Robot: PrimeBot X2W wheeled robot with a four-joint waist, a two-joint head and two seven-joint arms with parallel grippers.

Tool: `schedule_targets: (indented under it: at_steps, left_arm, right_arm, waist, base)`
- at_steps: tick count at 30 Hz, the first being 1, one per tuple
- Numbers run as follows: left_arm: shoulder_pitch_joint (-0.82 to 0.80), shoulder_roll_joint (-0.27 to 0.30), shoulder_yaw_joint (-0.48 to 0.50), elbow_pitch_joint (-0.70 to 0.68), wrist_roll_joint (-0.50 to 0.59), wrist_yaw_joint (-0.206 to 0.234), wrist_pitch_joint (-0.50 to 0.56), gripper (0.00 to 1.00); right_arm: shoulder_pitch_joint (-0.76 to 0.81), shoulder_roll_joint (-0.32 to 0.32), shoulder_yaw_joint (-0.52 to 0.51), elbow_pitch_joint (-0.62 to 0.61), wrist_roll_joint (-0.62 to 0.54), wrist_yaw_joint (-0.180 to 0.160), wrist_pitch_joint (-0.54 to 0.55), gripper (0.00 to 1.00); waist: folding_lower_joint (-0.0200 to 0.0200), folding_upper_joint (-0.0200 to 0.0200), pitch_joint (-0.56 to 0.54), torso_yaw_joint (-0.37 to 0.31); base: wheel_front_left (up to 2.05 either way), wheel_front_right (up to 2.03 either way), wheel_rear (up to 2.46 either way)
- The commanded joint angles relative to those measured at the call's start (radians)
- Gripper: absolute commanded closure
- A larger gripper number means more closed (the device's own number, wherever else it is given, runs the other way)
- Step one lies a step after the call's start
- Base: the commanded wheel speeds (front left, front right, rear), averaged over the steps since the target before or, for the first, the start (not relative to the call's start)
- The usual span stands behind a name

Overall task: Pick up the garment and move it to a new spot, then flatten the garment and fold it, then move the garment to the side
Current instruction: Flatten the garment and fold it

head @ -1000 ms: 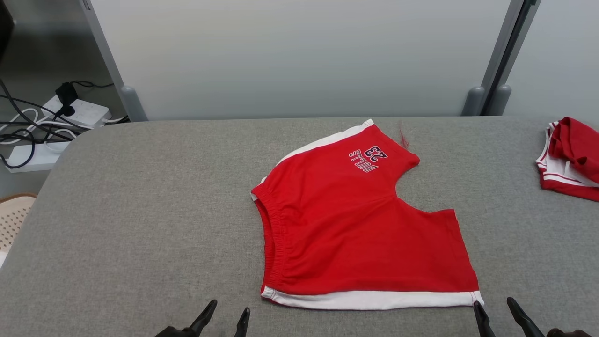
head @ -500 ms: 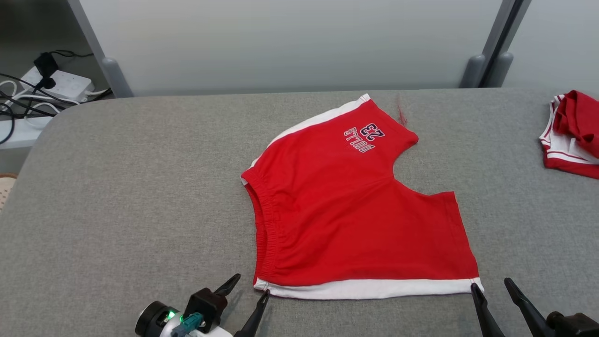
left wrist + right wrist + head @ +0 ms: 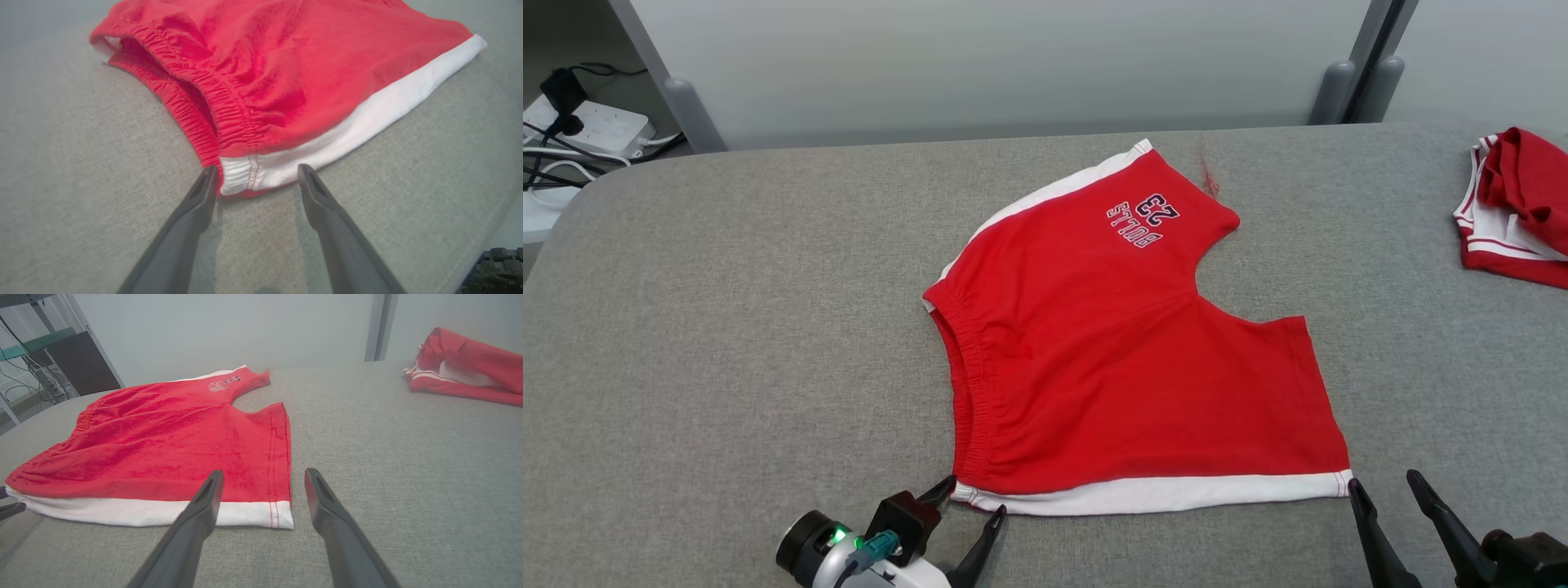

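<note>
At the right edge of the head view a second red-and-white garment [image 3: 1511,204] lies bunched on the grey padded table [image 3: 727,327], cut off by the frame so that its shape cannot be made out. Along the bottom edge both arms are mostly out of frame: the right gripper [image 3: 1384,478] shows little beyond its two dark fingers, the left gripper [image 3: 974,496] its fingers and a pale wrist with a green light. The garment [image 3: 1127,359], a pair of red shorts, lies flat near the table's middle, waistband [image 3: 968,384] toward the robot's left, a white stripe [image 3: 1176,494] along its near edge; its navy print [image 3: 1142,220] reads upside down from the head. The left gripper's jaws stand apart astride the near waistband corner, holding nothing; whether a fingertip touches the cloth I cannot tell. The right gripper's jaws are likewise spread and empty, the near hem corner lying just before the tips. At far left a white power strip [image 3: 592,126] and dark cables [image 3: 547,155] are partly cropped. Counted: two garments, two grippers, two fingers on each.
</note>
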Motion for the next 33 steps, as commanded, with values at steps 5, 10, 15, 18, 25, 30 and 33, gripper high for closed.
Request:
schedule_targets:
  at_steps: [5,10,15,18,25,30,33]
  left_arm:
    - [-0.065,0.007,0.019,-0.001,0.009,-0.003,-0.023,1.0]
    - [-0.044,0.01,0.033,-0.037,-0.013,0.008,-0.036,1.0]
    - [0.0,0.039,0.044,-0.101,-0.031,0.026,-0.013,1.0]
    - [0.016,0.058,0.045,-0.145,-0.033,0.033,0.003,1.0]
    - [0.025,0.08,0.042,-0.213,-0.036,0.048,0.044,1.0]
    - [0.026,0.082,0.037,-0.235,-0.04,0.051,0.063,1.0]
    - [0.028,0.087,0.033,-0.247,-0.042,0.051,0.075,1.0]
  right_arm:
    - [-0.038,-0.04,0.013,-0.027,0.012,0.003,-0.014,0.0]
    - [-0.031,-0.05,0.017,-0.004,0.019,0.003,-0.013,0.0]
    - [-0.033,-0.058,0.026,0.015,0.048,0.003,0.014,0.0]
    - [-0.035,-0.063,0.03,0.032,0.064,0.003,0.035,0.0]
    - [-0.063,-0.067,0.056,0.068,0.087,0.003,0.105,0.0]
    - [-0.077,-0.068,0.057,0.082,0.087,0.003,0.114,0.0]
    - [-0.087,-0.066,0.061,0.101,0.101,0.003,0.134,0.0]
  waist:
    - [0.0,0.0,0.001,-0.002]
    - [0.0,0.0,0.001,-0.001]
    - [0.0,0.0,0.006,0.007]
    - [0.0,0.0,0.01,0.019]
    - [0.0,0.0,0.015,0.044]
    - [0.0,0.0,0.015,0.051]
    - [0.0,0.0,0.018,0.053]
  base:
    - [0.0,0.0,0.0]
    - [0.0,0.0,0.0]
    - [0.0,0.0,0.0]
    - [0.0,0.0,0.0]
    - [0.0,0.0,0.0]
    - [0.0,0.0,0.0]
    - [0.0,0.0,0.0]
